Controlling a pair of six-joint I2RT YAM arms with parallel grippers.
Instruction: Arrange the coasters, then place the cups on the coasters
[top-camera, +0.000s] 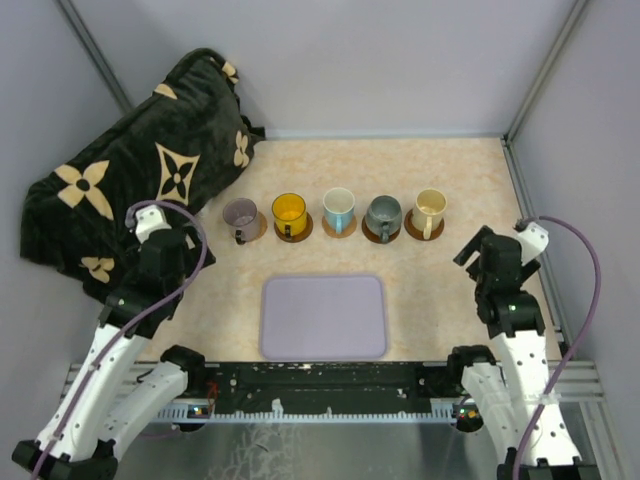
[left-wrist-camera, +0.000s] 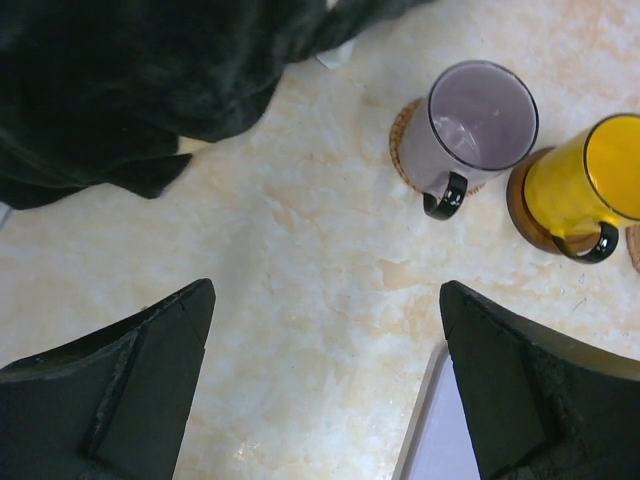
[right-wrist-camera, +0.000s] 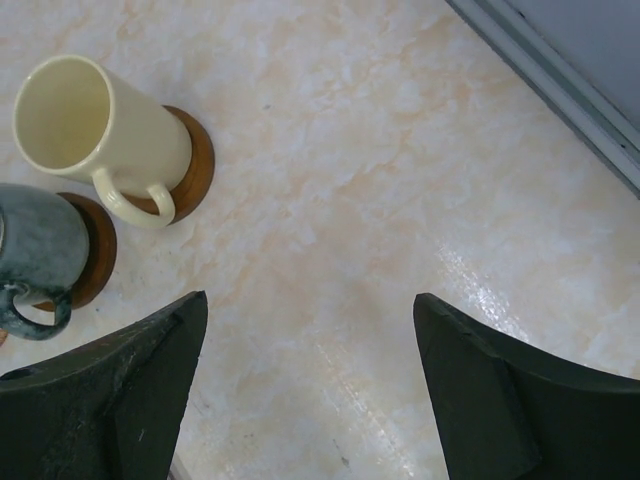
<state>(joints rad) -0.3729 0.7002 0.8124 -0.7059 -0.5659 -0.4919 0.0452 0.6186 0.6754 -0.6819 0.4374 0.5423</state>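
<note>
Left hand (left-wrist-camera: 325, 295), right hand (right-wrist-camera: 310, 300) both released, empty. Risk: stray swing clips jutting handle of mauve mug (left-wrist-camera: 470, 125) or cream mug (right-wrist-camera: 100, 125), dragging it off coaster (right-wrist-camera: 197, 160).

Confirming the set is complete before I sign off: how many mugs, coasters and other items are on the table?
Mugs: 5
Wooden coasters: 5
Lavender tray: 1
Dark floral blanket: 1
Total: 12

A cream cup (right-wrist-camera: 95, 125) stands on a brown coaster (right-wrist-camera: 197, 160) at upper left, its handle toward the lens. Just beside it, cut by the left edge, a grey cup (right-wrist-camera: 35, 245) sits on a second coaster (right-wrist-camera: 100, 255). The pincer (right-wrist-camera: 310, 305) gapes wide over the table (right-wrist-camera: 350, 180).
</note>
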